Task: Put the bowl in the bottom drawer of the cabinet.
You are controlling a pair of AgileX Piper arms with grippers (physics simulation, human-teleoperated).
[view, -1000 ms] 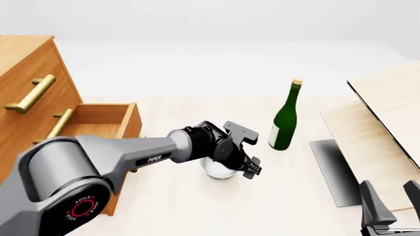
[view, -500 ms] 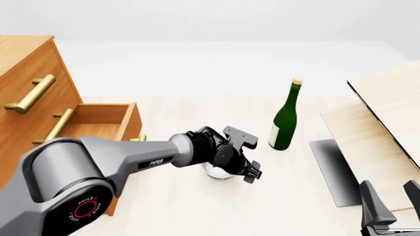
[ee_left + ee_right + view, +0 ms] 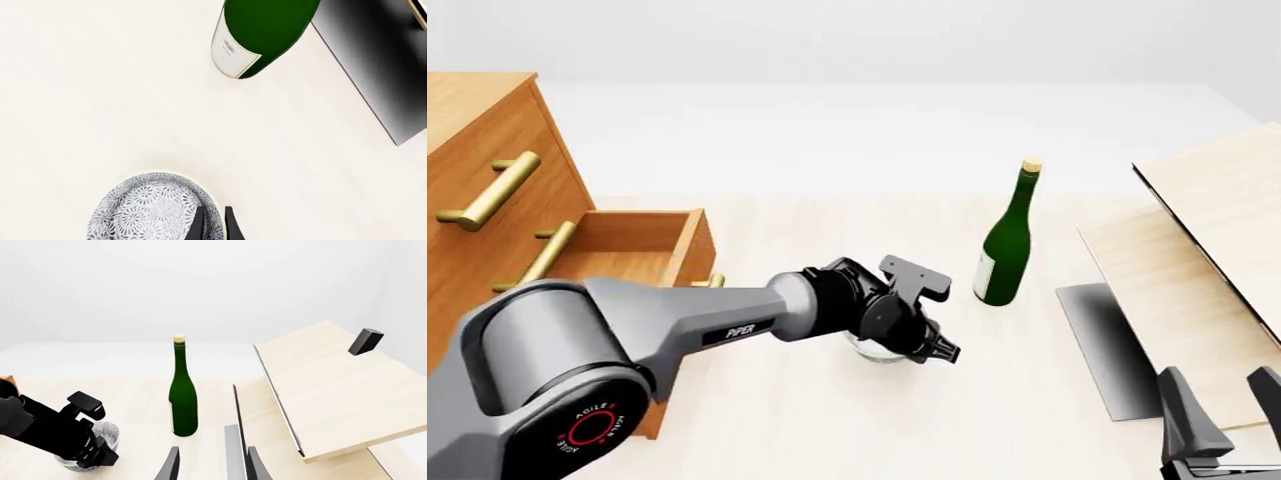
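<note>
The speckled white-grey bowl [image 3: 150, 210] stands on the table in front of the cabinet, mostly hidden behind my left wrist in the front view, where only a sliver of the bowl [image 3: 877, 353] shows. My left gripper [image 3: 215, 225] points down, its two fingers close together astride the bowl's rim. The orange-brown cabinet [image 3: 481, 140] stands at the left. Its bottom drawer [image 3: 627, 262] is pulled out, to the left of the bowl. Low at the right, my right gripper [image 3: 1221, 405] stands open with nothing between its fingers.
A green wine bottle [image 3: 1004, 250] stands upright just right of and beyond the bowl. Pale wooden boards [image 3: 1201, 240] lean at the right over a dark grey mat [image 3: 1101, 340]. A small black block [image 3: 366, 340] sits on the upper board.
My left gripper has sunk a little lower over the bowl, which now shows less in the front view. The right arm has not moved.
</note>
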